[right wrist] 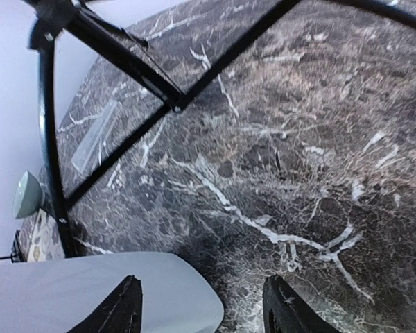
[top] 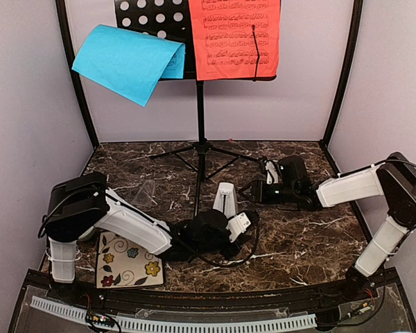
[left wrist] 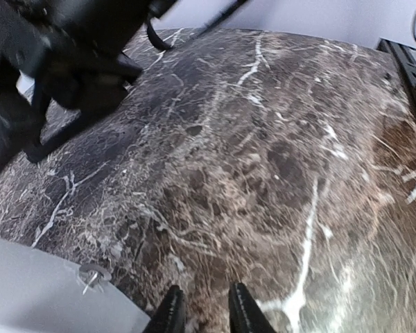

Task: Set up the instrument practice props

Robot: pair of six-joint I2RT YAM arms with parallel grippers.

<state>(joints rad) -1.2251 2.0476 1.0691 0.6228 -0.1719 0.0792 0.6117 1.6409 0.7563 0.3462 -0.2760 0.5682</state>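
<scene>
Marble alone shows between the fingers of the left gripper [left wrist: 205, 300], which stand only a little apart and hold nothing. A narrow gap like that looks like a resting or nudging posture, not one set for a grasp. The right gripper [right wrist: 202, 286] is spread wide and also empty. A pale, smooth surface fills the corner beside one of its fingers, probably the metronome, though I cannot tell if they touch. That wide spread would suit the metronome's broad base.

In the overhead view the metronome [top: 225, 198] stands upright just right of the front leg of the stand [top: 200, 118], between the two grippers. That spot is in front of the music, where a player would want it.

The red sheet [top: 232, 38] lies flat on the right half of the stand's desk, pinned by a thin wire arm. The blue sheet [top: 125, 62] on the left half is folded over and droops past the desk's edge, so it likely needs straightening.

The tile [top: 128, 260] lies well to the near left of the stand. The bowl [right wrist: 26, 194] sits beyond the stand's legs in the right wrist view.
</scene>
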